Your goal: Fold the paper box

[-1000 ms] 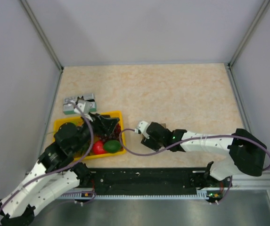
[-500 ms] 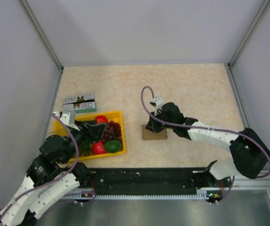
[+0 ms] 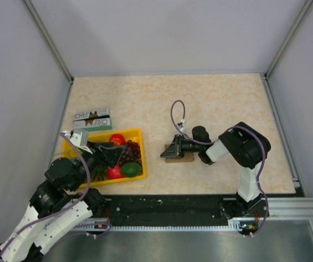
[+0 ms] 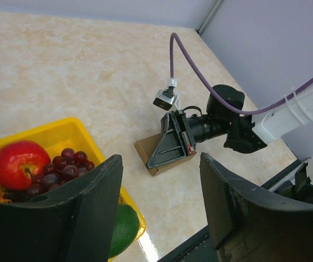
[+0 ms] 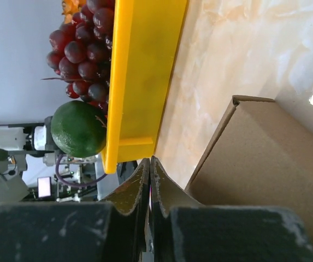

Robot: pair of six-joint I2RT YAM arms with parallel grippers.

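The paper box [image 3: 184,159] is a small brown cardboard piece lying flat on the table, right of the yellow tray. My right gripper [image 3: 163,155] lies low and sideways over it, fingertips pointing left past its left edge. In the right wrist view this gripper [image 5: 149,161] is shut with nothing between its fingers, and the box [image 5: 260,169] sits just beside them. My left gripper [image 4: 161,218] hovers open and empty above the tray's right end. From there I see the box [image 4: 143,149] under the right gripper [image 4: 152,162].
The yellow tray [image 3: 138,132] holds a red apple [image 3: 117,138], dark grapes [image 3: 130,152] and a green fruit [image 3: 129,169]. A green-and-white carton [image 3: 92,119] lies behind the tray. Grey walls enclose the table; a black rail [image 3: 167,206] runs along the near edge.
The right gripper shut and its arm folded in, laying the gripper sideways over the box. The left arm pulled back toward the tray's near left, then held still.
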